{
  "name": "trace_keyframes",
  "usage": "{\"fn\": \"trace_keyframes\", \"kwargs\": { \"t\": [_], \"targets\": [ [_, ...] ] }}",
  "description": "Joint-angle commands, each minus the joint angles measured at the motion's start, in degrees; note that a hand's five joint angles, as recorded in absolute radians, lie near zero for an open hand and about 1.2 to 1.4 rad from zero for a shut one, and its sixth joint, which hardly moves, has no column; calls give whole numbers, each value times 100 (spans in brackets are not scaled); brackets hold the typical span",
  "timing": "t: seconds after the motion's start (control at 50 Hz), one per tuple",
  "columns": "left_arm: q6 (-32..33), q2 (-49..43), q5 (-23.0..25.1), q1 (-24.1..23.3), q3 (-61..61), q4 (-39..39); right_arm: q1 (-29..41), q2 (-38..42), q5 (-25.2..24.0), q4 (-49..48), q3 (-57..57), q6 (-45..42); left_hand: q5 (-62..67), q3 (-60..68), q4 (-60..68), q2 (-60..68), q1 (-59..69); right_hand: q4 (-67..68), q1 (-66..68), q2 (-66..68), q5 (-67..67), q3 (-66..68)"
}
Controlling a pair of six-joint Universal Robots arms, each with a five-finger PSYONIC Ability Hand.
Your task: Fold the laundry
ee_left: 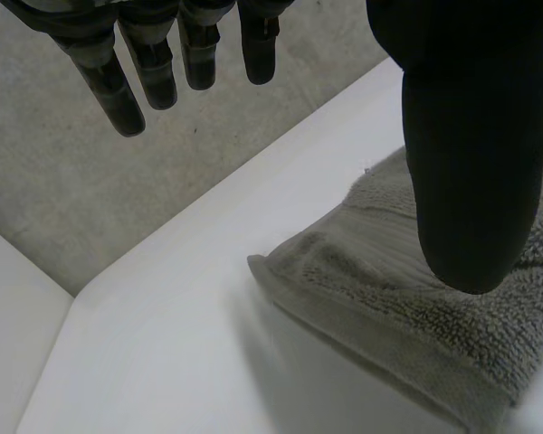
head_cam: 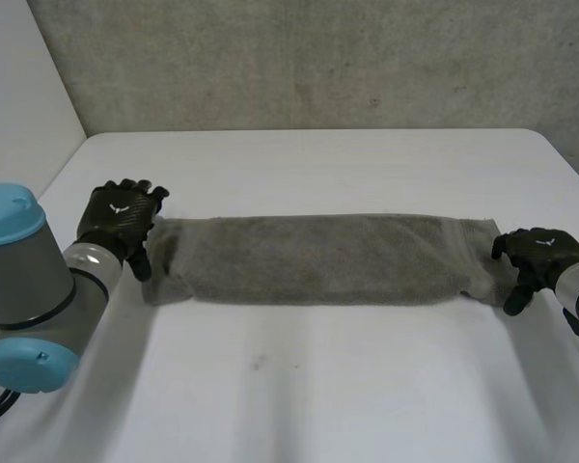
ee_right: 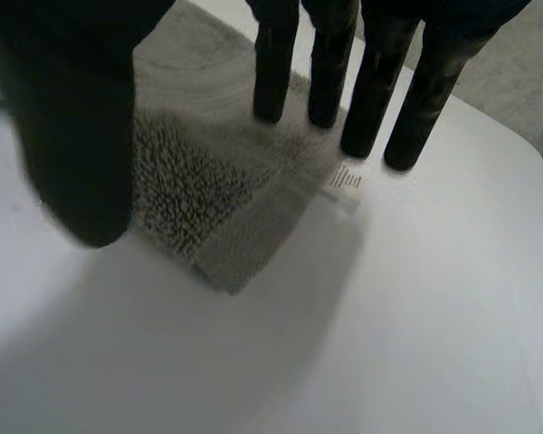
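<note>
A grey towel [head_cam: 318, 258] lies folded into a long narrow strip across the middle of the white table [head_cam: 299, 386]. My left hand [head_cam: 124, 217] hovers at the strip's left end, open. In the left wrist view its fingers [ee_left: 154, 63] are straight, and its thumb [ee_left: 471, 136] hangs over the towel's corner [ee_left: 416, 316], apart from it. My right hand [head_cam: 538, 253] is at the strip's right end, open. In the right wrist view its straight fingers [ee_right: 371, 90] and thumb [ee_right: 72, 117] straddle the towel's end [ee_right: 208, 190], where a small white label [ee_right: 344, 181] sticks out.
A grey concrete wall [head_cam: 318, 58] rises behind the table's far edge, and a white wall [head_cam: 19, 87] stands at the left. My left arm's grey joint with blue caps [head_cam: 24, 289] sits over the front left of the table.
</note>
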Motion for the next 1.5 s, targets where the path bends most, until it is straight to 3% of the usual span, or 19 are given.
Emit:
{"fn": "trace_keyframes", "kwargs": {
  "t": [0.02, 0.14, 0.18, 0.26, 0.46, 0.56, 0.64, 0.68, 0.78, 0.92, 0.96, 1.0, 1.02, 1.04, 1.06, 1.12, 1.22, 1.38, 1.5],
  "targets": [
    [9, 6, 0, 33, -10, -19, -26, 260, -24, -535, -69, -226, -164, 63, 49, 67, -14, 5370, 5697, 5355, 5461, 5359],
    [9, 6, 0, 25, -45, -19, -229, 366, 275, -791, -271, -1308, -164, 63, 49, 67, -14, 5387, 5715, 5372, 5479, 5377],
    [9, 15, 0, 16, -53, -19, -543, 314, 1036, -1149, -429, -2612, -164, 63, 49, 67, -14, 5387, 5715, 5372, 5479, 5377],
    [9, 50, 0, 7, -80, -19, -958, 190, 1558, -1459, -561, -3409, -164, 63, 49, 67, -14, 5387, 5715, 5372, 5479, 5377],
    [9, 120, -9, -28, -89, -19, -352, -487, 811, -1503, -737, -2205, -164, 63, 49, 67, -14, 5387, 5715, 5372, 5479, 5377],
    [9, 138, -9, -46, -141, -19, 1200, -540, 583, -1599, -869, -2196, -164, 63, 49, 67, -14, 5387, 5715, 5372, 5479, 5377],
    [9, 164, -9, -54, -159, -19, 1863, -487, 389, -1679, -886, -2240, -164, 63, 49, 67, -14, 5387, 5715, 5372, 5479, 5377],
    [9, 173, -9, -63, -168, -19, 2536, -312, 22, -1766, -825, -2249, -164, 63, 49, 67, -14, 5387, 5715, 5372, 5479, 5377],
    [9, 164, -9, -81, -168, -19, 3460, 110, -497, -1766, -659, -2258, -164, 63, 49, 67, -14, 5387, 5715, 5372, 5479, 5377],
    [9, 173, -9, -107, -229, -19, 3954, 620, -621, -1705, -368, -2258, -181, 46, 32, 50, -31, 5387, 5715, 5372, 5479, 5377],
    [9, 173, -9, -151, -229, -19, 3973, 629, -613, -1705, -324, -2249, -181, 46, 32, 50, -31, 5387, 5715, 5372, 5479, 5377],
    [9, 173, -9, -326, -159, -10, 3929, 507, -551, -1714, -306, -2144, -164, 63, 49, 67, -14, 1080, 1407, 1065, 1171, 1069],
    [9, 173, -9, -327, -159, -10, 3929, 506, -551, -1714, -306, -2143, -164, 63, 49, 67, -14, 1053, 1381, 1039, 1145, 1043],
    [9, 173, -9, -423, -116, -10, 3920, 358, -490, -1714, -315, -2100, -164, 63, 49, 67, -14, -1195, -867, -1210, -1103, -1205],
    [9, 173, -9, -424, -115, -10, 3911, 131, -376, -1714, -315, -1969, -164, 63, 49, 67, -14, -1613, -1285, -1628, -1521, -1623],
    [-26, 200, -18, -626, 61, 17, 3850, -39, -208, -1696, -324, -1757, -147, 80, 66, 83, 2, -1613, -1285, -1628, -1521, -1623],
    [-245, 173, -18, -1039, 403, 34, 3087, -538, 371, -1521, -114, -468, -130, 97, 83, 100, 19, -1613, -1285, -1628, -1521, -1623],
    [-1088, -274, -18, -1899, 1289, -18, 1971, -1154, 232, -599, 457, 835, 4, 231, 217, 235, 154, -1613, -1285, -1628, -1521, -1623],
    [-1186, -1099, 61, -2155, 1721, -27, 1371, -1172, -15, -492, 898, 863, 21, 248, 234, 252, 171, -1613, -1285, -1628, -1521, -1623]
  ]
}}
